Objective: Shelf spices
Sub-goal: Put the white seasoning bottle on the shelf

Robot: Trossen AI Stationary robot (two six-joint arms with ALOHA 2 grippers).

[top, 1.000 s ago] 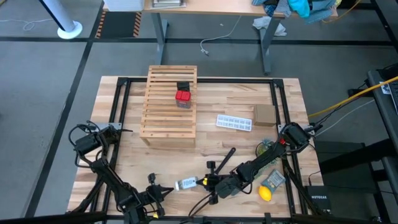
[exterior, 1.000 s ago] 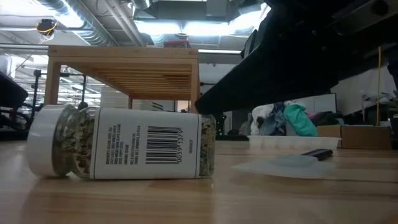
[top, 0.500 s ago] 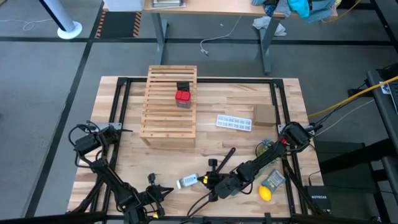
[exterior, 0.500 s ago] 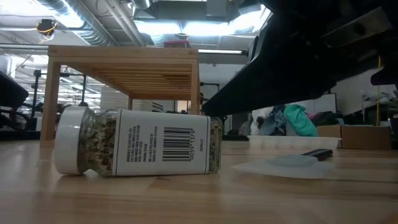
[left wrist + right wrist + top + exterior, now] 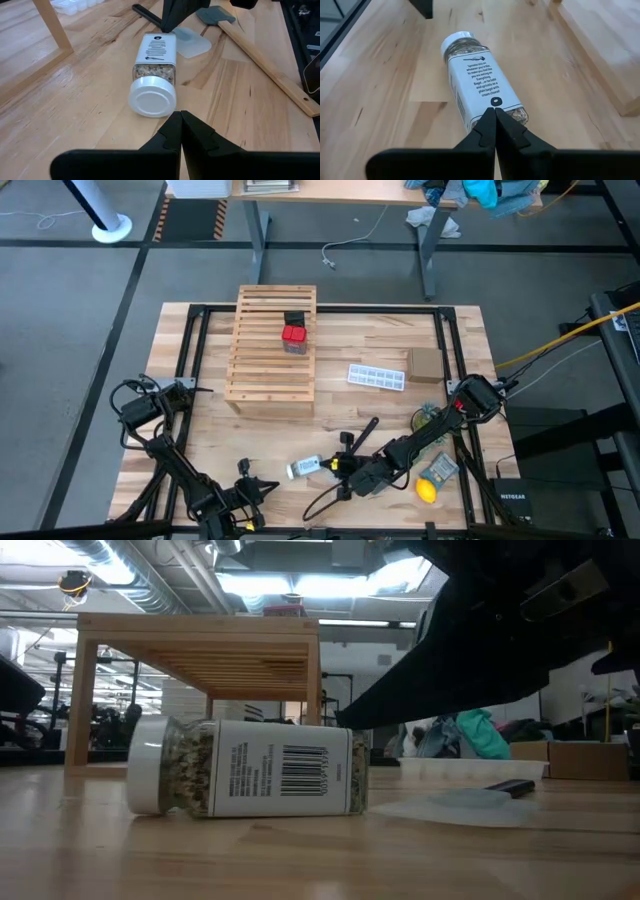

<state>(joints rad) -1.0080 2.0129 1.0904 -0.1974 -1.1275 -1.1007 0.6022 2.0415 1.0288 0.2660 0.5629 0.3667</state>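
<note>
So, clear jar [image 5: 304,468] lying on its side on the worktop [image 5: 380,420], well short of the shelf [image 5: 271,348] where the red and black spices already sit. Right tool [image 5: 494,116] pinched shut, tips against the jar's base; left tool [image 5: 180,122] also shut, near the lid. Best to open wide, straddle the body, squeeze mid-label. Low view shows the barcode; right wrist view only the printed text.

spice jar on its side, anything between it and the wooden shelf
Nothing. In the high view the stretch of table from the jar up to the shelf is bare wood; the right gripper sits at the jar's base, away from the shelf.
</note>
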